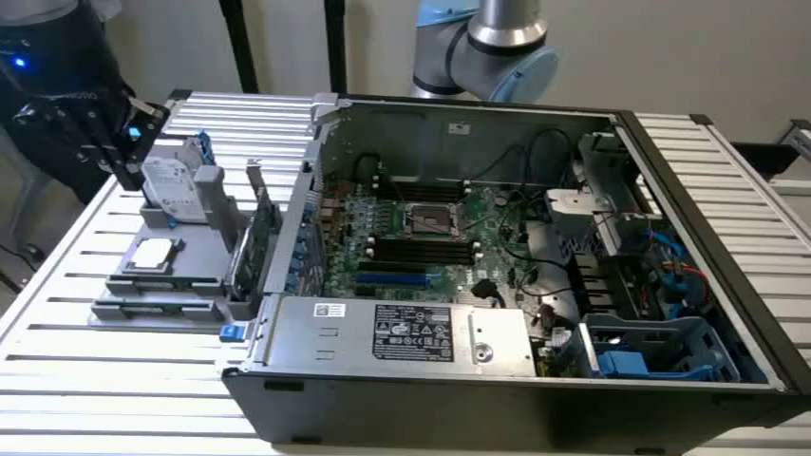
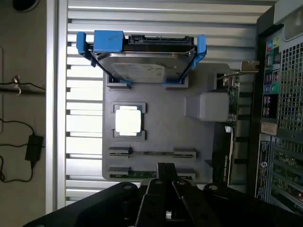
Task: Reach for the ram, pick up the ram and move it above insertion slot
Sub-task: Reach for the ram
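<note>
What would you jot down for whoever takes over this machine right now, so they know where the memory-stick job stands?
Pincer: hangs above the grey holder tray, beside the open computer case.
Ram: lies in the tray's end slot, the part nearest the pincer.
Done: nothing yet.
Left: the ram is not yet gripped or lifted, and the black memory slots on the motherboard are unfilled.
</note>
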`<state>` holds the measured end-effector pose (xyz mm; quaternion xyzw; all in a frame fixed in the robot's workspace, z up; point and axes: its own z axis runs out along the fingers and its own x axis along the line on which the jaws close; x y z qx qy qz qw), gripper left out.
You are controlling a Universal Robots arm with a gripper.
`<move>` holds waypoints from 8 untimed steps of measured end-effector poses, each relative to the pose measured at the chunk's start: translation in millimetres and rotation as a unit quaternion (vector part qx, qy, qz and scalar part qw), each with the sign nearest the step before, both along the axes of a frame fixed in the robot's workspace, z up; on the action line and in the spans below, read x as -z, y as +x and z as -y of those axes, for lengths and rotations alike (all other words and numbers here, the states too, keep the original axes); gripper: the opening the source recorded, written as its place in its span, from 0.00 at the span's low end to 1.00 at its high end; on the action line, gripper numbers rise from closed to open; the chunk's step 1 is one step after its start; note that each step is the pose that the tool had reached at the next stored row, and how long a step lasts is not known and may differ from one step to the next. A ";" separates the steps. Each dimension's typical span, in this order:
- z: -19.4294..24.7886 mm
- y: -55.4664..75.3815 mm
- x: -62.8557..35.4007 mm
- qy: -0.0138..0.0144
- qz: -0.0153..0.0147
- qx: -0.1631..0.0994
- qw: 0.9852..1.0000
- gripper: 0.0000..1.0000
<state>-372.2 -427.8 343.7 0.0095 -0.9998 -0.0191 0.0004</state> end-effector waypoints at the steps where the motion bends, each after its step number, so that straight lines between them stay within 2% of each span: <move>1: 0.0 0.0 0.0 0.000 0.000 0.000 1.000 0.11; 8: 0.0 0.0 0.0 0.000 0.000 0.000 1.000 0.11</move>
